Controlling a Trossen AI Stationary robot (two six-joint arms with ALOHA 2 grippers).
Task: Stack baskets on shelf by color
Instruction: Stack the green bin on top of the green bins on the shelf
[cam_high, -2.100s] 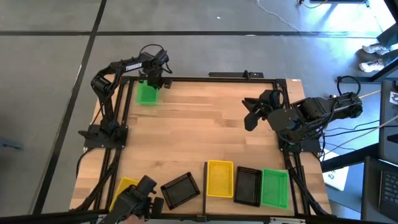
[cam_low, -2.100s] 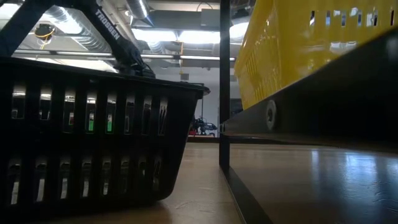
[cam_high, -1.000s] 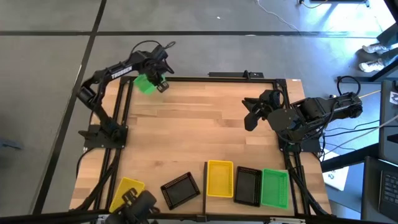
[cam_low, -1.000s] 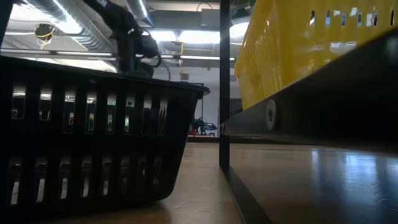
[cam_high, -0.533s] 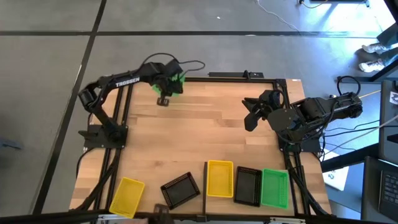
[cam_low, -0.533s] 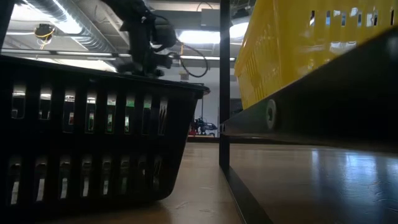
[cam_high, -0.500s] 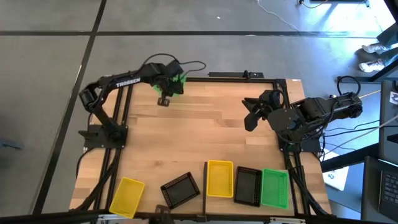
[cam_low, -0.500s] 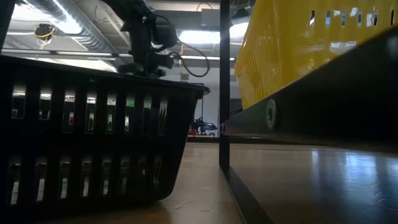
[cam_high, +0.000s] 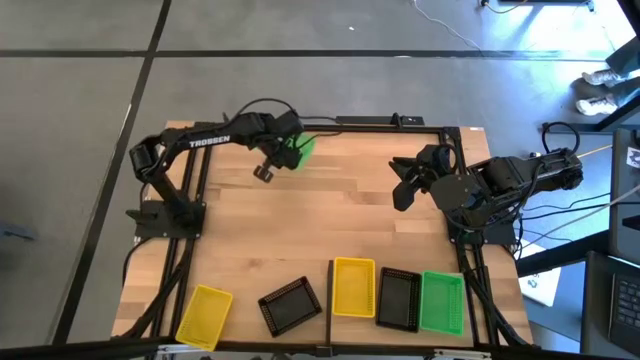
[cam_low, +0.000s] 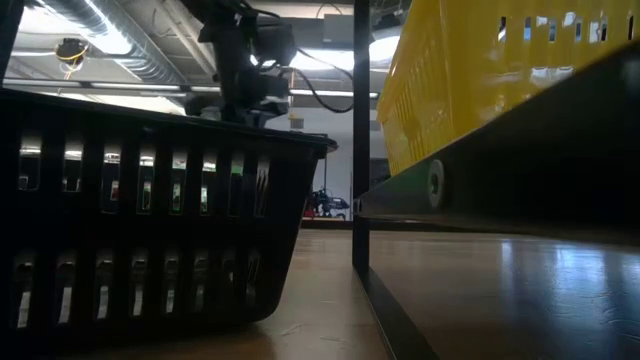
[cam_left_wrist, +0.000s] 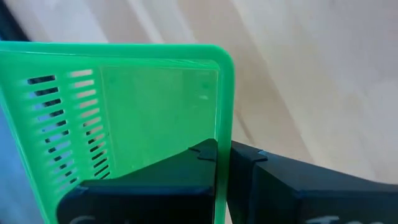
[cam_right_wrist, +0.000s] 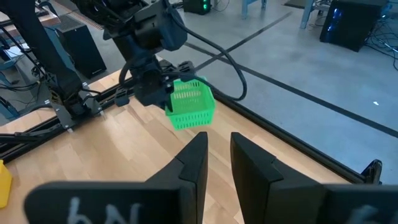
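My left gripper (cam_high: 283, 150) is above the far middle-left of the table, shut on a green basket (cam_high: 301, 150) that is in the air. The right wrist view shows that basket (cam_right_wrist: 191, 104) tipped under the left gripper. My right gripper (cam_high: 402, 185) waits open over the table's right side and touches nothing. Along the near edge sit a yellow basket (cam_high: 205, 315) and a black basket (cam_high: 290, 305). To their right a yellow (cam_high: 353, 288), a black (cam_high: 398, 298) and a green basket (cam_high: 442, 302) stand in a row. The shelf (cam_low: 500, 290) fills the right of the low view. My left gripper pinches a lattice wall of the green basket at its rim (cam_left_wrist: 222, 134), one finger (cam_left_wrist: 155, 180) inside the basket and one (cam_left_wrist: 298, 186) outside. The basket is lifted clear of the table and hangs tipped from the fingers.
A black basket (cam_low: 150, 210) stands close in front of the low camera. A black upright post (cam_low: 360, 140) and a yellow basket (cam_low: 500, 70) on a board are at its right. The middle of the planked tabletop (cam_high: 320, 230) is bare wood. Cables lie at the right.
My left gripper has carried the green basket from the table's far left corner toward the right along the far edge. It stays shut on the basket. The basket has been lifted and has turned and tipped along the way. The right arm has kept still.
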